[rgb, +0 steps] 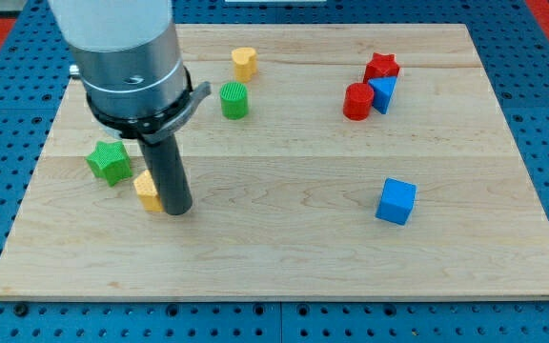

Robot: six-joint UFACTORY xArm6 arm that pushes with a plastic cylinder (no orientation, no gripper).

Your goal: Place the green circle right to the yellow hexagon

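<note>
The green circle (233,100), a short green cylinder, stands in the upper middle of the wooden board (284,257). A yellow block (244,63) with a rounded, notched top stands just above and to its right. A second yellow block (147,189), possibly the hexagon, lies at the left, partly hidden by my rod. My tip (177,211) rests on the board, touching this yellow block's right side. The tip is well below and to the left of the green circle.
A green star (109,162) lies left of the rod, close to the lower yellow block. At the upper right a red star (382,67), a red cylinder (357,101) and a blue block (383,93) cluster together. A blue cube (396,201) sits at the lower right.
</note>
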